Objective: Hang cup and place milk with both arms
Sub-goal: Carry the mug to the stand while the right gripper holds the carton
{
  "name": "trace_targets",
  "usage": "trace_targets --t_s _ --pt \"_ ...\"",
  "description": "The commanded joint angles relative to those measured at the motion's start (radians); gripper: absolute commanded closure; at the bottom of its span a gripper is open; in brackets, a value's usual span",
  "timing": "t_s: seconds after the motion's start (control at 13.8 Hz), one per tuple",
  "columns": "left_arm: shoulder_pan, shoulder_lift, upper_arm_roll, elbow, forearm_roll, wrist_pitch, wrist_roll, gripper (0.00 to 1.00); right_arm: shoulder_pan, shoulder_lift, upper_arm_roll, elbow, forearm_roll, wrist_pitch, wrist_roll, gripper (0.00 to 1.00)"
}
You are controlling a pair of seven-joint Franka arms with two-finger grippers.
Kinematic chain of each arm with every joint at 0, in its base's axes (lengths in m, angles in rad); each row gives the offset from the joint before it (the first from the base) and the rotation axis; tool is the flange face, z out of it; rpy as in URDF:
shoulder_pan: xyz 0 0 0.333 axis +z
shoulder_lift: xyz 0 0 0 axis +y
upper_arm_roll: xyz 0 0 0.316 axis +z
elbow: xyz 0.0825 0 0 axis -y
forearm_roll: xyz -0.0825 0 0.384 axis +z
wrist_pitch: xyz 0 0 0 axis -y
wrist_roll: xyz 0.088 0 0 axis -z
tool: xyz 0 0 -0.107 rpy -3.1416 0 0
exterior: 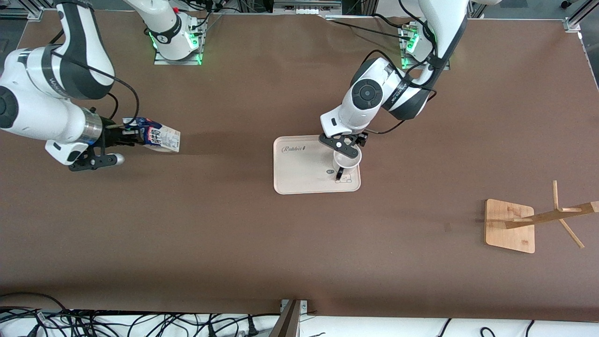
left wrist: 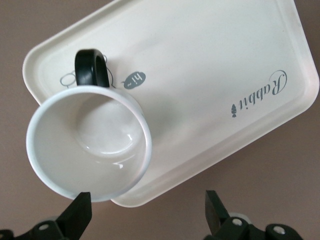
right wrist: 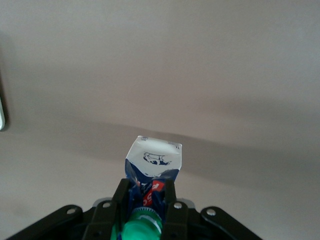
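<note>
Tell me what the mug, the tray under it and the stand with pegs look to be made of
Mug: probably glazed ceramic, since its white inside shows glossy highlights.
Tray: matte cream, maybe plastic or bamboo fibre; smooth, with printed lettering.
Stand: light wood or bamboo, with visible grain and a pale tan colour.

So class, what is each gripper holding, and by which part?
Right gripper holds the milk carton by its capped top; left gripper, open over the cup, holds nothing.

Readable print on the tray

The tray (left wrist: 210, 65) under the left gripper (left wrist: 145, 212) reads "Rabbit", with a "hi~" bubble by the cup's handle (left wrist: 91, 67).
</note>
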Motion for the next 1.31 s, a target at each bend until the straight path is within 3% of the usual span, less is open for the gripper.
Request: trace_targets --t_s 0.0,0.07,0.15,0.29,0.36,0.44,0.58,0.73,0.8,0.87,1.23 --pt "-0.032 0.031 0.007 0.006 0.035 0.040 0.003 0.00 -0.023 -0.028 0.014 -0.051 -0.004 0.050 -0.038 0.68" --pt "-0.034 0.036 0.007 0.005 0.036 0.054 0.005 0.00 -0.032 -0.025 0.014 -0.069 -0.004 0.079 -0.041 0.68" --pt "-0.032 0.042 0.007 0.005 0.036 0.057 0.006 0.17 -0.036 -0.022 0.014 -0.088 -0.004 0.111 -0.050 0.68" --pt "-0.032 0.044 0.008 0.005 0.036 0.057 0.008 0.73 -0.050 -0.022 0.014 -0.126 -0.005 0.178 -0.061 0.68" --pt "-0.032 0.044 0.010 0.006 0.036 0.057 0.009 0.91 -0.052 -0.022 0.014 -0.145 -0.005 0.208 -0.070 0.68" --pt "-0.032 0.044 0.013 0.006 0.039 0.057 0.011 1.00 -0.053 -0.019 0.014 -0.160 -0.005 0.235 -0.075 0.67" --pt "-0.032 0.051 0.013 0.008 0.071 0.057 0.011 1.00 -0.067 -0.002 0.014 -0.162 -0.004 0.272 -0.118 0.64" --pt "-0.032 0.047 0.021 0.012 0.076 0.057 0.011 1.00 -0.078 0.022 0.014 -0.162 -0.001 0.314 -0.141 0.53" --pt "-0.031 0.036 0.036 0.017 0.075 0.057 0.008 1.00 -0.078 0.022 0.014 -0.162 -0.001 0.311 -0.141 0.35" --pt "-0.026 0.022 0.053 0.032 0.076 0.052 0.006 1.00 -0.079 0.022 0.014 -0.162 0.001 0.303 -0.132 0.00" --pt "0.082 -0.134 0.079 0.052 0.078 -0.052 0.003 1.00 -0.083 0.015 0.013 -0.160 0.001 0.291 -0.124 0.00"
